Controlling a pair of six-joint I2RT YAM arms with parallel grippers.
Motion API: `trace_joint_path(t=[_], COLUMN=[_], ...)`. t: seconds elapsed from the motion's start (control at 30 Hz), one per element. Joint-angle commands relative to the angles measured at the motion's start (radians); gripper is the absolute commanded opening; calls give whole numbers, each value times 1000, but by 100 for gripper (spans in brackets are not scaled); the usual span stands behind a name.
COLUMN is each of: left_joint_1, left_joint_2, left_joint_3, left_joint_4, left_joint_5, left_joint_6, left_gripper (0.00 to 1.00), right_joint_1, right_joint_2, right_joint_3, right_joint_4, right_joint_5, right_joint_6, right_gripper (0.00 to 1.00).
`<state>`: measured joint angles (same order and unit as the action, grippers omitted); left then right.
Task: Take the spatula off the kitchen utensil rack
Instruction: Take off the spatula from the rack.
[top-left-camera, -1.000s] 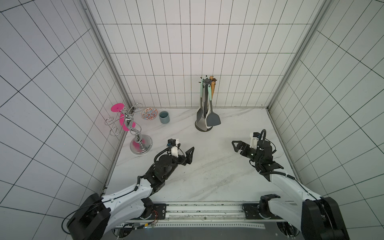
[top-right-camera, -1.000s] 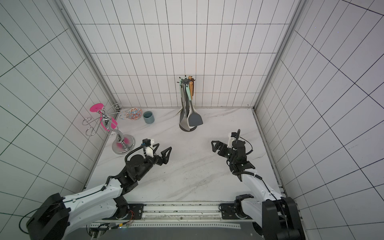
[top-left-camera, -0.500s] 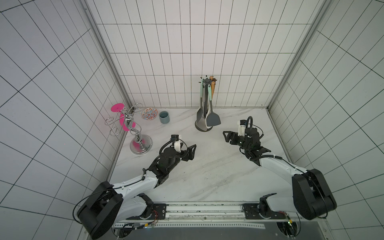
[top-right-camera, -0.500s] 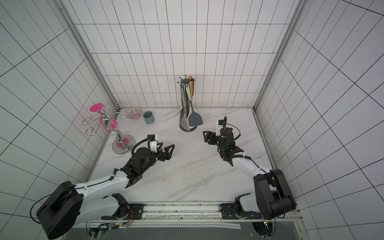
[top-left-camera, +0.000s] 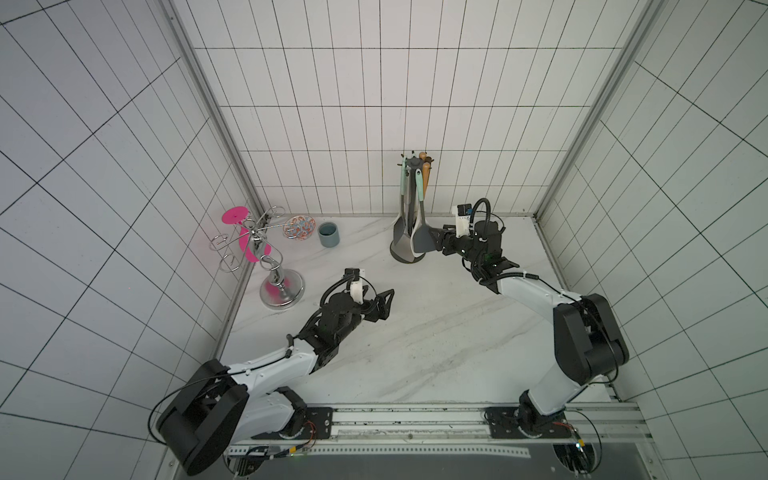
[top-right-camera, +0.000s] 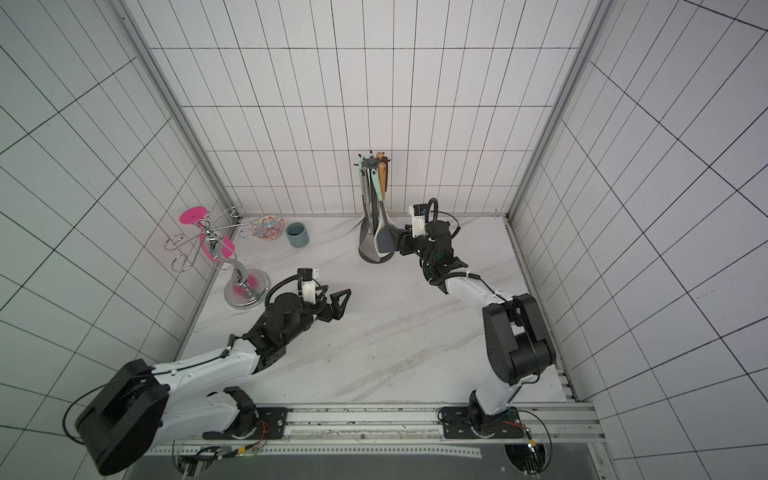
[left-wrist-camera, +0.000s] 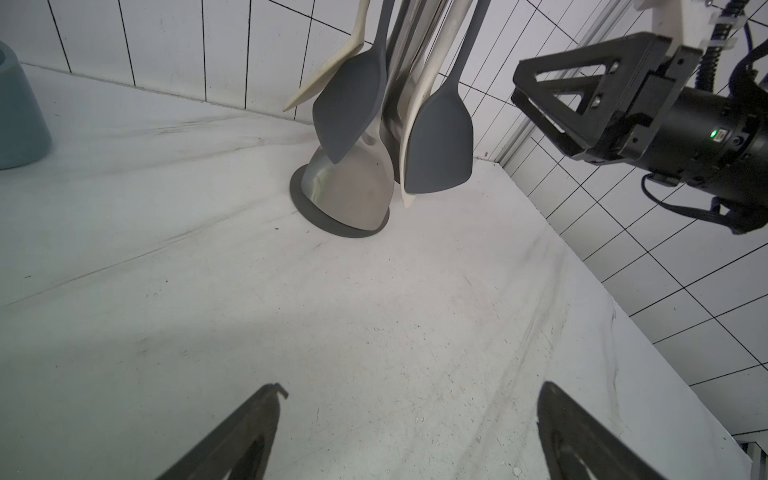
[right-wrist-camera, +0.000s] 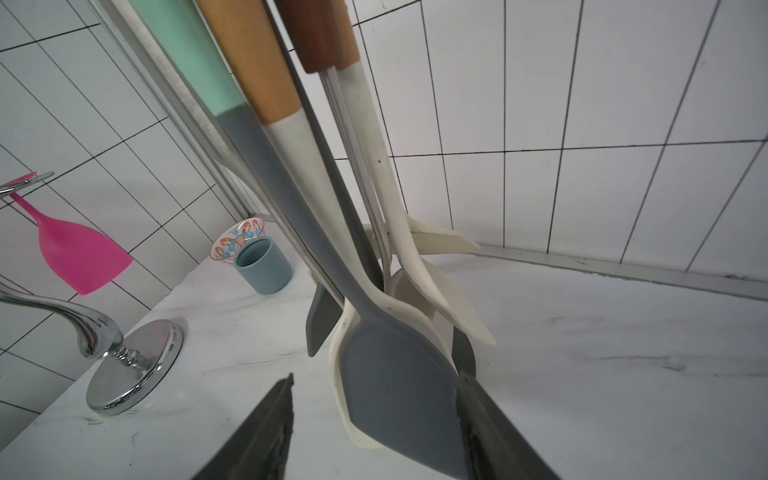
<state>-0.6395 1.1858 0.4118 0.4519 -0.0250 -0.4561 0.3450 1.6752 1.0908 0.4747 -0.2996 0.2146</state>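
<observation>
Now, right claw (right-wrist-camera: 376, 378) apart around the spatula (right-wrist-camera: 395, 415) on the kitchen utensil rack (left-wrist-camera: 307, 212); left claw (left-wrist-camera: 413, 386) wide apart, empty.

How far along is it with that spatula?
Done: the right gripper sits at the grey spatula. Now: its open jaws straddle the blade, one finger touching. Left: grip and lift it off the kitchen utensil rack, where it hangs. The left gripper hovers open.
</observation>
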Motion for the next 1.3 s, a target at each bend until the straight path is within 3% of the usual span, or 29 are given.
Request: trace_joint_path(t=[0.0,0.33,0.53,1.03,1.27], left_joint_1=[4,-3,-2,-5,-5], left_joint_2=[13,33,39,41,25], left_joint_3=[26,31,35,40,33], left_joint_4=[8,54,53,51,51], left_joint_5=[13,88,86,87,79], left_joint_6=[-14,-26,-24,-15,-13], left_gripper=[97,97,97,97,97], right_joint_1=[23,48,51,74,123], right_joint_2=[41,121,161,155,98], right_joint_3=[158,294,340,398,386], right_joint_4=[-10,-113,-140,-220,-275], right_joint_5=[-28,38,37,35,102], right_joint_6=[-82,-150,-162,-223,-322], right_gripper=[58,42,39,2,0])
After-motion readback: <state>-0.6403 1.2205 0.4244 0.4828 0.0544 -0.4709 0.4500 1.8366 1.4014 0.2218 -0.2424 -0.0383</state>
